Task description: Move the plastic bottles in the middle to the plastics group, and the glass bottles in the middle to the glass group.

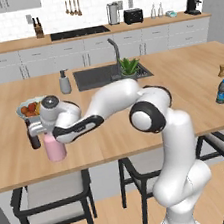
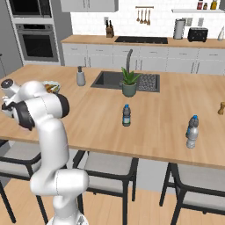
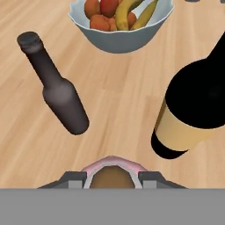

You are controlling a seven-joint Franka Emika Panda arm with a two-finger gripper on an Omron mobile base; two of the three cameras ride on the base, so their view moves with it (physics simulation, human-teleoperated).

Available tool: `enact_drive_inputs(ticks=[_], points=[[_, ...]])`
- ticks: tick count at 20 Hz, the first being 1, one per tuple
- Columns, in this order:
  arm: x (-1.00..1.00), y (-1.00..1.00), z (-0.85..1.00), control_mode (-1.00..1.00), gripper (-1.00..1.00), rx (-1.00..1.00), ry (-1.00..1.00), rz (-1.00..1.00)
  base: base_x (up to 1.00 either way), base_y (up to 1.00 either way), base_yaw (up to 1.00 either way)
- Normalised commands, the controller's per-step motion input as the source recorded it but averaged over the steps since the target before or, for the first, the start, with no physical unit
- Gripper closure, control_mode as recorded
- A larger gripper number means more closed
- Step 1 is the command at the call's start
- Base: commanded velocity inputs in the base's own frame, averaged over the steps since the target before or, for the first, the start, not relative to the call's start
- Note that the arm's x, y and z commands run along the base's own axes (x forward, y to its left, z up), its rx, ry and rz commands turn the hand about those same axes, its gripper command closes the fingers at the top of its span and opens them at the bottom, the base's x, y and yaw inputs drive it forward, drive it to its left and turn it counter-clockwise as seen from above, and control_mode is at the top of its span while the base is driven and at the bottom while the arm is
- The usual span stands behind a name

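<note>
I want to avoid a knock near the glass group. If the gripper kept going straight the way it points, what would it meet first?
The gripper points down at the pink bottle, whose neck sits between its fingertips; going on, it would likely press onto that bottle's body first, before the counter.

A long wooden island counter (image 1: 188,68) carries a dark sink (image 1: 96,76) with a grey tap (image 1: 114,50). Dark-framed stools (image 1: 50,198) stand on a wood floor (image 2: 145,211). Behind (below white tile wall (image 1: 15,21)) run grey cabinets (image 1: 41,61); a wall oven (image 2: 37,39) sits left.
</note>
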Motion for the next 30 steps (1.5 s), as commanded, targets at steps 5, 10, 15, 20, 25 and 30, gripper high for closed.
enact_drive_inputs(ticks=[5,10,15,20,25,30], points=[[0.18,0.05,0.10,-1.00,1.00,0.00,0.00,0.00,0.00,0.00,0.00],[0.00,0.00,0.00,-1.00,1.00,0.00,-0.02,0.00,0.00,0.00,0.00],[0.01,0.00,0.00,-1.00,1.00,0.00,-0.07,0.00,0.00,0.00,0.00],[0.02,0.00,0.00,-1.00,1.00,0.00,-0.07,0.00,0.00,0.00,0.00],[0.00,0.00,-0.06,-1.00,1.00,0.00,-0.03,0.00,0.00,0.00,0.00],[0.00,0.00,-0.32,-1.00,1.00,0.00,-0.07,0.00,0.00,0.00,0.00]])
